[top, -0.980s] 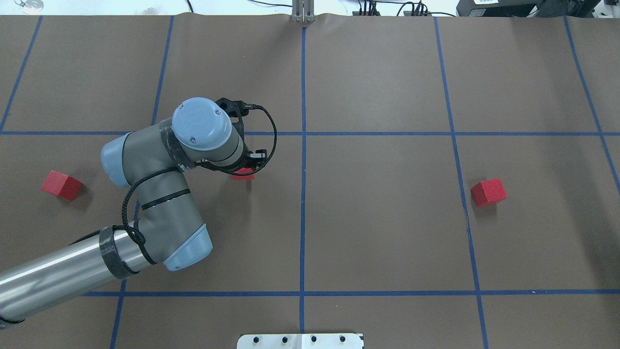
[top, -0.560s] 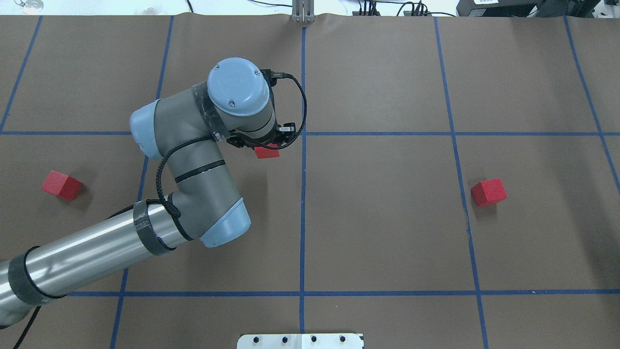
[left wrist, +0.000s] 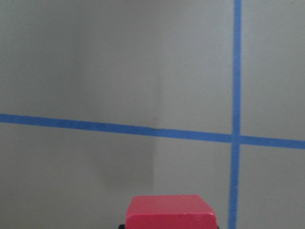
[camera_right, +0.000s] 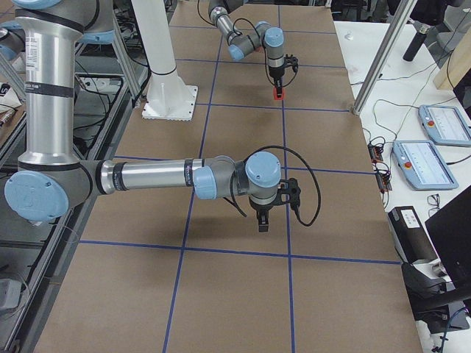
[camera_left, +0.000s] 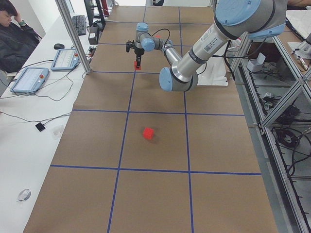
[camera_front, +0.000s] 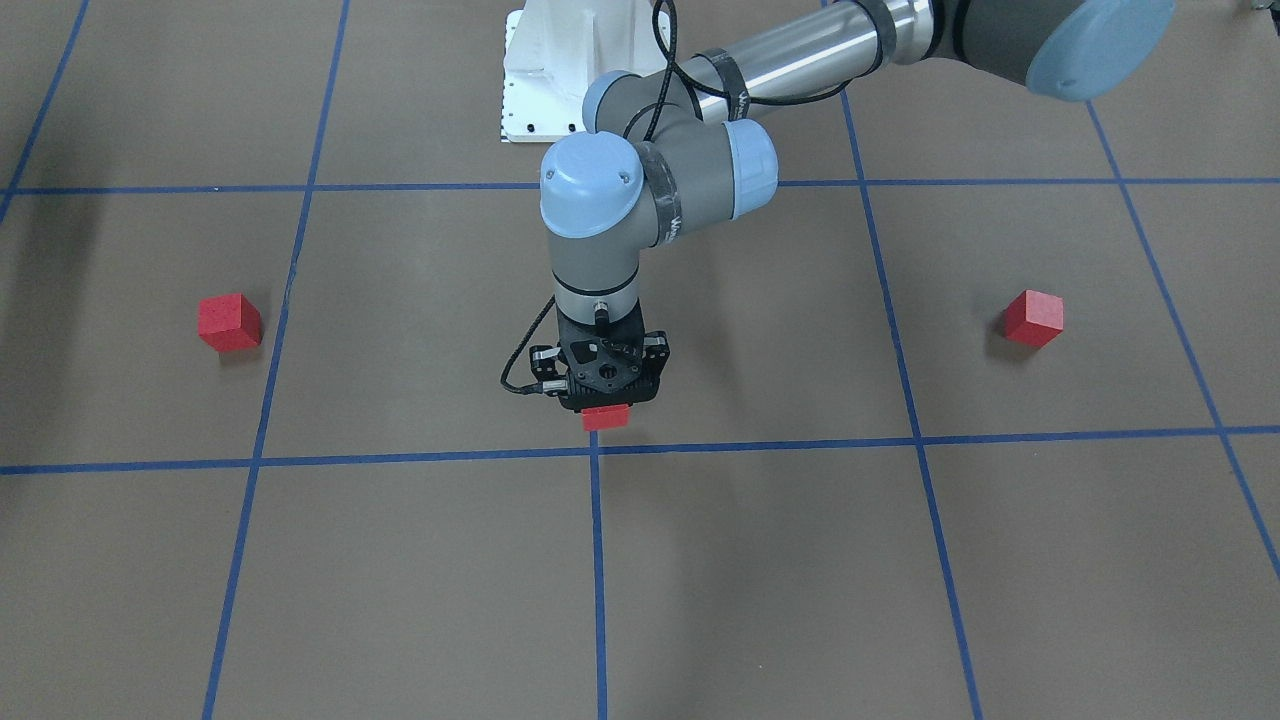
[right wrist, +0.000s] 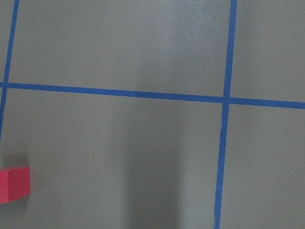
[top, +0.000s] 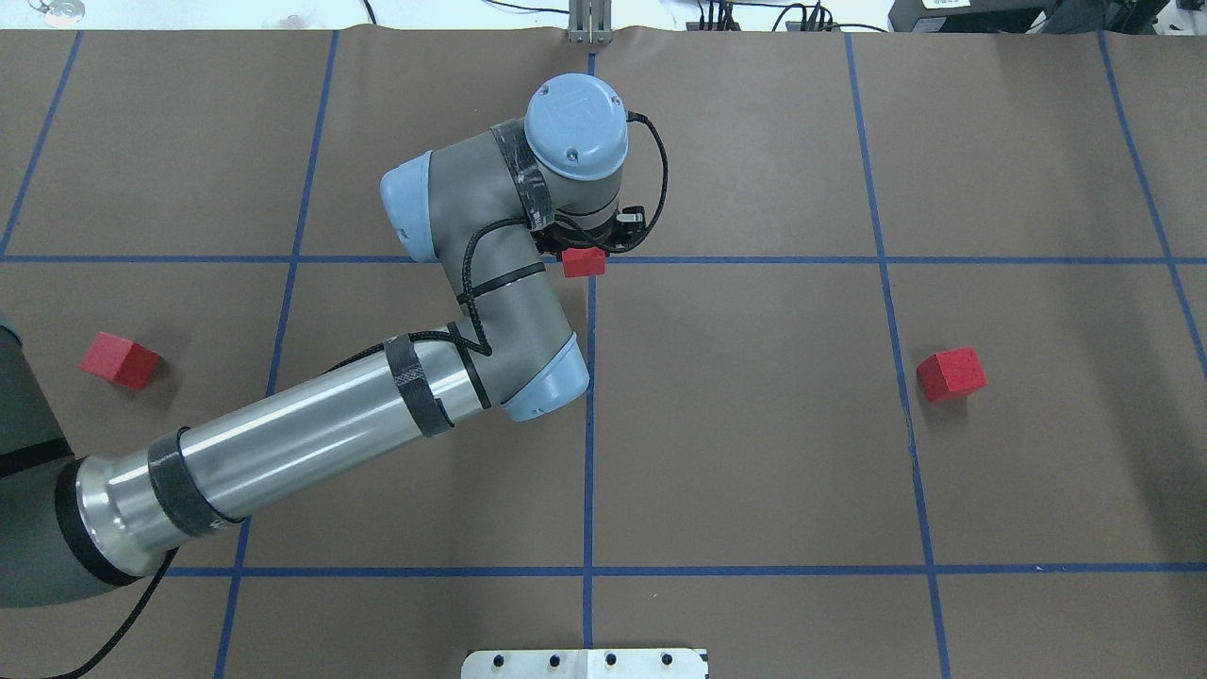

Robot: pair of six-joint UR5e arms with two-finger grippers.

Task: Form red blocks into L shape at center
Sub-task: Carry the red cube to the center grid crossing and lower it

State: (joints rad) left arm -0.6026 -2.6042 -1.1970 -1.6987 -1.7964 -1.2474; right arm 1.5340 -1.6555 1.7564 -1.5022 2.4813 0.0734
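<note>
Left tool (camera_front: 604,404), clamped on red block (top: 584,263), has carried it from left cell to over center (camera_front: 594,451); first placement likely next. Right tool (camera_right: 261,220): opening cannot be told.

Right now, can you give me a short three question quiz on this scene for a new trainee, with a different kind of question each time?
1. True or false: the left gripper is shut on a red block.
2. Multiple choice: how many loose red blocks lie apart from that gripper? A none, B two, C three.
3. Fill the gap: the held block hangs next to the center cross, which is made of ___ tape.

Key: 1 true. 2 B, one on each side of the robot. 3 blue.
</note>
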